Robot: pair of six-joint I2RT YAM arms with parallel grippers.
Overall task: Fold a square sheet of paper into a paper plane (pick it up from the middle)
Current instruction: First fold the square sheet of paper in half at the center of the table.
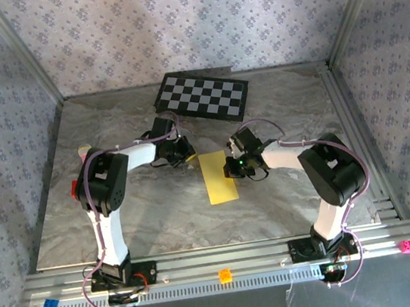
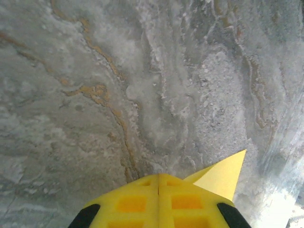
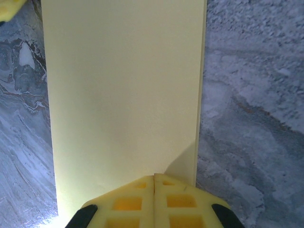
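Because the square sheet of paper [image 1: 219, 180] lies doubled into a narrow strip at the middle of the tabletop [image 1: 153, 222], with its long axis running almost 12 to 6 o'clock in the top view, the coming move likely depends on which arm reaches which edge. The right gripper [image 1: 233, 169] sits at the strip's 3 o'clock long edge with its jaws closed, so the paper lies toward 9 o'clock from it. In its wrist view the sheet spreads out ahead of the shut fingers, though I cannot tell whether any paper is pinched. The left gripper [image 1: 187, 159] is also closed and holds nothing visible. It is moving just off the strip's 11 o'clock corner, and its wrist view shows one paper corner poking out at about 2 o'clock. The right arm seems nearer the sheet's middle.
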